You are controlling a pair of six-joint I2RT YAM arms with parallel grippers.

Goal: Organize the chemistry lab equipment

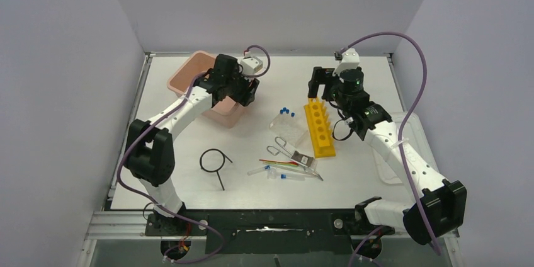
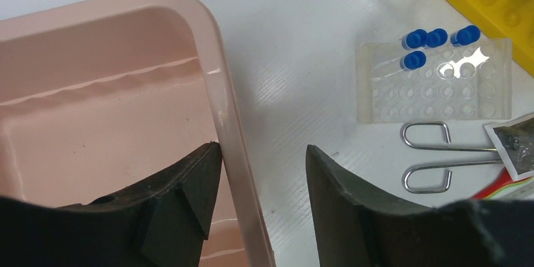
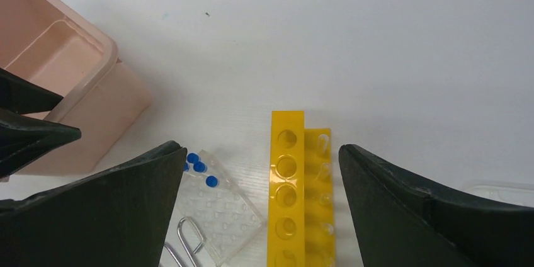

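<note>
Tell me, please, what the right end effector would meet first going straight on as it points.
Probably the yellow holed rack, lying directly ahead of the open right end effector; depth is unclear.

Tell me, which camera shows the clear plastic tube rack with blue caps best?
The left wrist view: the clear plastic tube rack sits whole and close, wells and four blue caps distinct. The top view shows the rack whole but small; the right wrist view hides part of it behind the right claw.
</note>
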